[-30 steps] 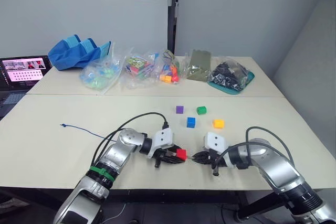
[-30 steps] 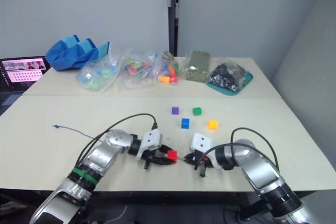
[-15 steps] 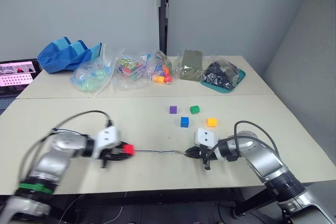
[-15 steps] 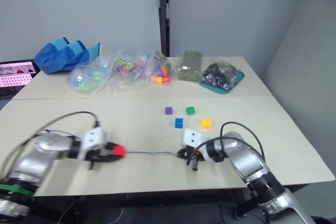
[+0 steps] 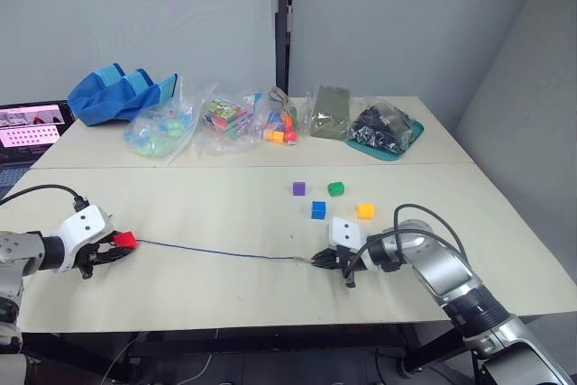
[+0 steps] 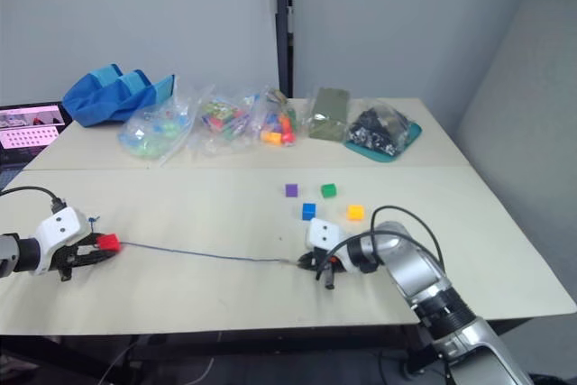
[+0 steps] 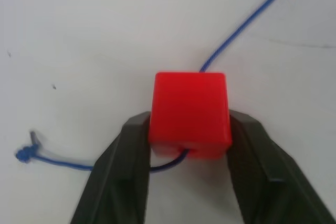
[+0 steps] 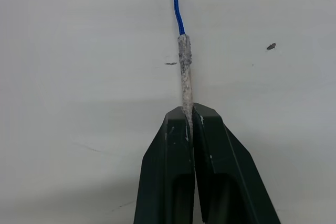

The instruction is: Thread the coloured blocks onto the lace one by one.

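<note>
My left gripper is shut on the red block at the table's front left, and the lace runs through that block. The thin blue lace stretches across the front of the table to my right gripper, which is shut on the lace's pale stiff tip. A short knotted tail of the lace lies behind the red block. The purple block, green block, blue block and orange-yellow block sit loose on the table behind my right gripper.
Clear bags of toys, a blue cloth bag, an olive pouch and a teal tray with dark items line the back of the table. A laptop stands at the far left.
My left gripper has carried the red block far to the left along the lace, which now lies drawn out straight. My right gripper keeps hold of the tip. The camera has also shifted.
</note>
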Action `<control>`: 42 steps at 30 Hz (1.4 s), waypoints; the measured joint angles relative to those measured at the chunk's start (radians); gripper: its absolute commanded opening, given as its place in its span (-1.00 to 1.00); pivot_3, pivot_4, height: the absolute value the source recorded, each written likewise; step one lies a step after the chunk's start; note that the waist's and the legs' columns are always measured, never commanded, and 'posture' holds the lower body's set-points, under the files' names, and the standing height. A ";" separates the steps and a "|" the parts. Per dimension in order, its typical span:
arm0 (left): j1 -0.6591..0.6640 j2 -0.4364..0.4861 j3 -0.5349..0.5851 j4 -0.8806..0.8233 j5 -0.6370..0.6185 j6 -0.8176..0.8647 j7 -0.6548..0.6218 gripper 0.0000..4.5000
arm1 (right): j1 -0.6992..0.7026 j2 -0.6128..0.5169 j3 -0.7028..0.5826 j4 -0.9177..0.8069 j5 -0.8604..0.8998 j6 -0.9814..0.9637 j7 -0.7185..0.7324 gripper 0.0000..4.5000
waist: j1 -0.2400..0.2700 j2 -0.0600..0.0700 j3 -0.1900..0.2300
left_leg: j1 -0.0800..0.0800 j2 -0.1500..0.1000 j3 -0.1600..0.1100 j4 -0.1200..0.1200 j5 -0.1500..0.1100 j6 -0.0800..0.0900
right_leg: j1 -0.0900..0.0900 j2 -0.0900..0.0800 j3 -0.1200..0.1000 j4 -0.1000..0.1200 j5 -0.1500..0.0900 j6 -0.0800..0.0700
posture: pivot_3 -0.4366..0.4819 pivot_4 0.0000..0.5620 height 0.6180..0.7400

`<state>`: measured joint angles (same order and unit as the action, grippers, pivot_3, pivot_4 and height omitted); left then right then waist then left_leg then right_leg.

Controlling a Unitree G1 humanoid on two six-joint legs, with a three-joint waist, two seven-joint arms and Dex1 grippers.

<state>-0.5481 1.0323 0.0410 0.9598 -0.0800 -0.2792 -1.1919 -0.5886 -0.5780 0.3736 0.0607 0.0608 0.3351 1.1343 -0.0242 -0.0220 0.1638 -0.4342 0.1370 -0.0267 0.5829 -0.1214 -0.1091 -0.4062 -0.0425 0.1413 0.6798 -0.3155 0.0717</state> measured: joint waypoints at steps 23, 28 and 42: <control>-0.087 -0.331 -0.040 -0.654 -0.279 0.501 -0.140 0.99 | 0.037 -0.016 -0.032 -0.074 0.007 0.071 0.014 -1.00 | 0.033 -0.001 0.000 | -0.001 0.000 -0.001 0.000 0.002 -0.005 | 0.000 0.000 -0.001 -0.001 0.000 0.000 | -0.05 -0.47 0.62; -0.077 -0.475 -0.213 -0.660 -0.206 0.466 -0.151 0.99 | 0.037 -0.016 -0.032 -0.079 0.007 0.074 0.018 -1.00 | 0.035 -0.001 0.001 | -0.004 0.000 -0.001 0.006 0.001 -0.003 | 0.000 0.000 -0.001 -0.001 0.000 0.000 | -0.05 -0.47 0.62; -0.062 -0.631 -0.293 -0.566 -0.132 0.325 -0.139 0.99 | 0.054 -0.019 -0.032 -0.110 0.006 0.090 0.015 -1.00 | 0.035 -0.001 0.001 | -0.004 0.000 -0.002 0.007 0.001 -0.002 | 0.001 0.000 -0.001 -0.001 0.000 0.001 | -0.05 -0.47 0.62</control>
<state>-0.6100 0.4016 -0.2517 0.3941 -0.2115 0.0456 -1.3312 -0.5350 -0.5969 0.3415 -0.0494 0.0670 0.4247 1.1491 0.0105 -0.0231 0.1644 -0.4384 0.1366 -0.0283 0.5902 -0.1206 -0.1114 -0.4052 -0.0426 0.1407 0.6788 -0.3151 0.0723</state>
